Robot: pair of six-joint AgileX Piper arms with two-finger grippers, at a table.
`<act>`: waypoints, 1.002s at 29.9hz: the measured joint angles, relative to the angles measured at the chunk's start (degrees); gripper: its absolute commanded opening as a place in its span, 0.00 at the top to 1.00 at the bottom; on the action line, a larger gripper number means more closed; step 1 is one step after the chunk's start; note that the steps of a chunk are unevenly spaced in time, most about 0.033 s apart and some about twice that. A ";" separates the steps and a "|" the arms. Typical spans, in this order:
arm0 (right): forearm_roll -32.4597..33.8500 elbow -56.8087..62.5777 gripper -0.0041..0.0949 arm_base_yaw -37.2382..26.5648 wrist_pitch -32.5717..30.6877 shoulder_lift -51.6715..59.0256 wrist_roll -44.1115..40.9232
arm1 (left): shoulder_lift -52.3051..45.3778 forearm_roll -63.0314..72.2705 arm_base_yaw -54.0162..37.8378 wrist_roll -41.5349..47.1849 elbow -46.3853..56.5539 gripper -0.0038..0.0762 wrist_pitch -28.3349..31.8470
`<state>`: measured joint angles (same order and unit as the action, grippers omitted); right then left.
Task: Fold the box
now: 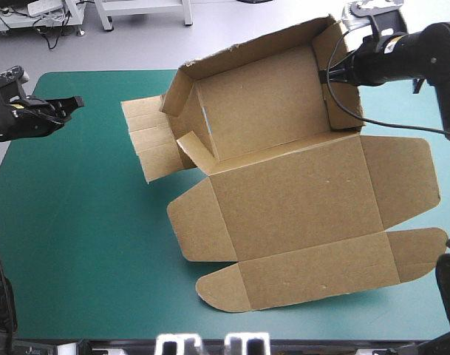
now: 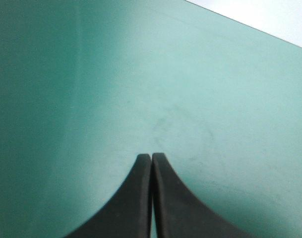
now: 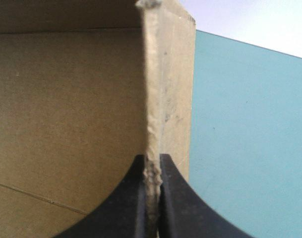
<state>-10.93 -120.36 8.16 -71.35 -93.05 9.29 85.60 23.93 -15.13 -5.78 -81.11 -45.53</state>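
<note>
High view: brown box (image 1: pixel 284 200) held up over teal-green cover (image 1: pixel 77 244), tray walls raised, lid (image 1: pixel 313 244) hanging at a slant.
Right gripper (image 1: pixel 324 75): clamped on the tray's right wall (image 3: pixel 168 74), board edge running straight ahead from between the tips; tray floor beside it on one side, cover on the other; lid spread below and beside it.
Left gripper (image 1: pixel 75 102): pressed together on nothing, over bare cover; box well apart, ahead of it.
Side flap (image 1: pixel 154 140): splayed outward toward the left gripper, not touching it.
</note>
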 measured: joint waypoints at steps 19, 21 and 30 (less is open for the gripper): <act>-5.51 -0.17 0.98 -3.32 -0.06 17.31 0.49 | 17.00 59.66 -2.60 -37.11 0.00 0.96 -22.11; -6.46 -0.17 0.98 -3.32 -0.06 17.36 0.49 | 17.08 60.94 -2.10 -37.18 0.00 0.96 -22.20; -7.94 -0.17 0.98 -3.32 2.55 13.55 0.59 | 12.96 61.89 2.51 -37.34 -0.04 0.96 -22.62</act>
<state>-18.87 -120.53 4.84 -68.80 -79.49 9.87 98.57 85.83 -12.62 -43.13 -81.15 -68.15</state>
